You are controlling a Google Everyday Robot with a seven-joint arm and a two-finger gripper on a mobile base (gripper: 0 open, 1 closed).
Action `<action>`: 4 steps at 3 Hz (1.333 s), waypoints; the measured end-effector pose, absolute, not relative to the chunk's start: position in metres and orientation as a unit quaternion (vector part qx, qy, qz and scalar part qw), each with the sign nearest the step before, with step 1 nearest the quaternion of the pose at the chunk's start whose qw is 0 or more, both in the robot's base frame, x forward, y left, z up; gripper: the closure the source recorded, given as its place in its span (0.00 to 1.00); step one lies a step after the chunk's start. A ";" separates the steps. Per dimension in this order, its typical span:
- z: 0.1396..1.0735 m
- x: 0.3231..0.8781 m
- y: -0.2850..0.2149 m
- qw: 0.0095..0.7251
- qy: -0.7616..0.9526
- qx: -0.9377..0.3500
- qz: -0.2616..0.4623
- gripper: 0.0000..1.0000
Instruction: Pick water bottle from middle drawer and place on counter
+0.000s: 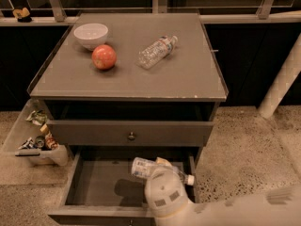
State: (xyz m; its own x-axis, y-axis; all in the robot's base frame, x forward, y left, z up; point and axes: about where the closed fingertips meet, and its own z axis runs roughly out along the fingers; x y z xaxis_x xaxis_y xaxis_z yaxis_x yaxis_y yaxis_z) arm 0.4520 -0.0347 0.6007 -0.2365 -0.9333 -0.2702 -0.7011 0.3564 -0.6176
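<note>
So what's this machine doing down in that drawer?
The robot's arm reaches into the open middle drawer, its end effector holding the water bottle there. The bottle looks slightly lifted. Up on the counter sit a white bowl, an apple and another clear bottle.

Bottles (141, 167) (157, 52) two, bowl (91, 35) one, apple (104, 57) one; jaws in drawer (94, 185).

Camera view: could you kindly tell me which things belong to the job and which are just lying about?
Job: water bottle, middle drawer, counter, gripper in the drawer at the bottle.
Lying about: white bowl, red apple, ribbed bottle on the counter, floor bin.
</note>
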 end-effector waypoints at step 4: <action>0.696 0.437 -0.107 0.333 0.758 -0.518 -0.216 1.00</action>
State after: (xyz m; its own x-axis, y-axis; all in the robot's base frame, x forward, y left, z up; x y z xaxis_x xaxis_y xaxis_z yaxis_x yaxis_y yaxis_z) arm 0.4374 -0.1068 0.6955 -0.2418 -0.9288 -0.2807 -0.6411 0.3701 -0.6724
